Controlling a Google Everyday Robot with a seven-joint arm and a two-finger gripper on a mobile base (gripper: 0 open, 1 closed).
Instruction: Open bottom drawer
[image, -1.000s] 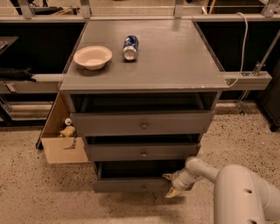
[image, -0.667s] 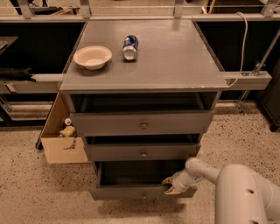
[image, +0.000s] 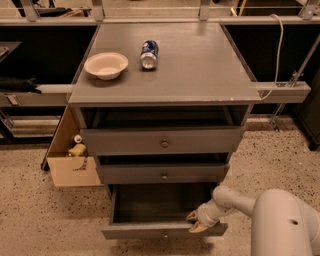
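Note:
The grey cabinet (image: 165, 85) has three drawers. The bottom drawer (image: 160, 231) is pulled far out toward me, and its dark empty inside shows; its slim front panel lies near the lower edge of the view with a small knob at its middle. My gripper (image: 196, 222) comes in from the lower right on a white arm (image: 270, 220) and sits at the right end of that front panel, fingertips at its top edge. The top drawer (image: 162, 142) and middle drawer (image: 162, 174) stand pushed in.
A white bowl (image: 106, 65) and a blue can lying on its side (image: 149, 54) rest on the cabinet top. An open cardboard box (image: 70, 150) with small items stands on the speckled floor at the cabinet's left. Dark shelving runs behind.
The bottom drawer has slid out toward me, from partly open to wide open. My gripper has moved with its front panel, toward me.

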